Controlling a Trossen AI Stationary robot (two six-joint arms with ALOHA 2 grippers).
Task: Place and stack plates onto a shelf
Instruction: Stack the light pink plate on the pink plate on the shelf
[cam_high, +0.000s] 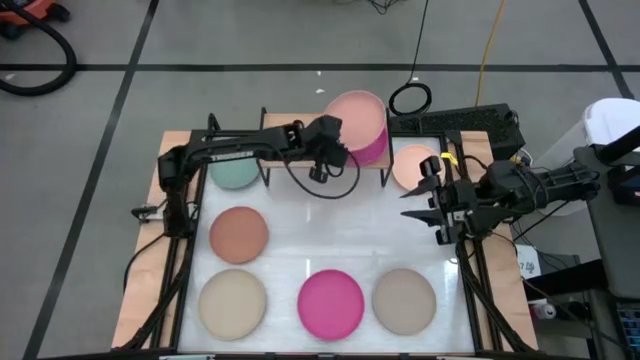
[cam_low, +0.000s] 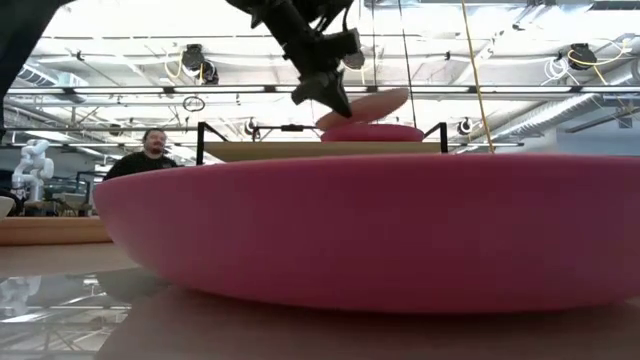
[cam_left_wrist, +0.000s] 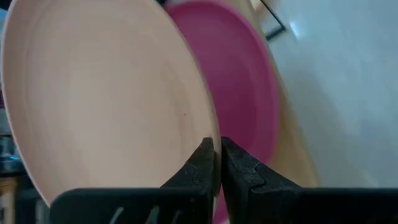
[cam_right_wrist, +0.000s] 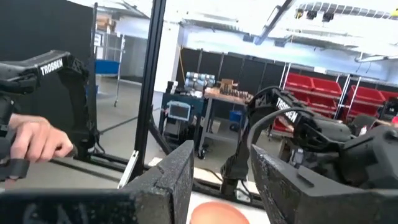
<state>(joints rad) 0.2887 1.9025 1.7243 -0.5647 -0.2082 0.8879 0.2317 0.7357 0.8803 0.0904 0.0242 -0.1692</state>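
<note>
My left gripper (cam_high: 340, 148) reaches over the shelf (cam_low: 270, 151) at the table's far edge and is shut on a peach-pink plate (cam_high: 357, 115). Directly beneath that plate, a magenta plate (cam_low: 372, 132) lies flat on the shelf's wooden top. My right gripper (cam_high: 425, 200) hovers open at the table's right side, beside a second peach plate (cam_high: 413, 165). A pale teal plate (cam_high: 235, 172) sits at the shelf's left end. Flat on the table lie a brown plate (cam_high: 238, 233), a beige plate (cam_high: 232, 302), a magenta plate (cam_high: 331, 303) and a taupe plate (cam_high: 404, 300). My left gripper pinches the peach-pink plate's rim (cam_left_wrist: 208, 134) between its two fingers (cam_left_wrist: 200, 163), one above and one below. The fingers slant down from the table's left. The plate is tilted, its held side lower (cam_low: 330, 118), above the magenta plate on the shelf.
The shelf's black posts (cam_low: 201, 132) stand up at its ends. In the low view the near magenta plate (cam_low: 360, 230) fills the foreground. A person (cam_low: 150, 155) sits beyond the table, and a hand (cam_right_wrist: 31, 140) shows in the right wrist view.
</note>
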